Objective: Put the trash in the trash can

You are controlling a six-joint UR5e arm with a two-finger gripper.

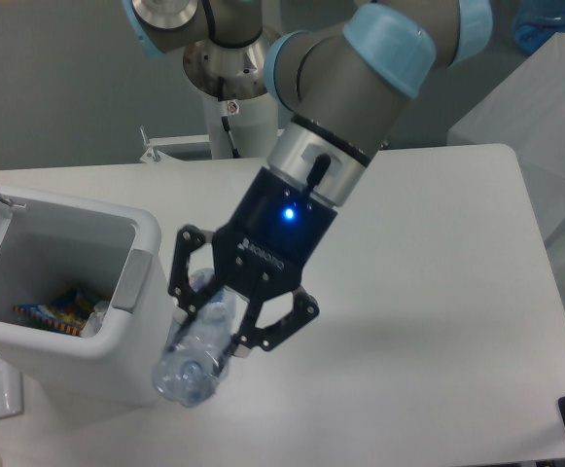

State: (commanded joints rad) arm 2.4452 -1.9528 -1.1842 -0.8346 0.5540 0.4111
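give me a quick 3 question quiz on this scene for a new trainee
1. True or false: the gripper is carrying the clear bottle above the table.
2. Multiple choice: where is the bottle relative to the trash can? A) inside it B) just outside its right wall, in the air C) lying on the far side of the table
3. Fill in: the trash can's lid is ____, and colourful wrappers show inside.

Key: 1 true. 2 B. 3 open.
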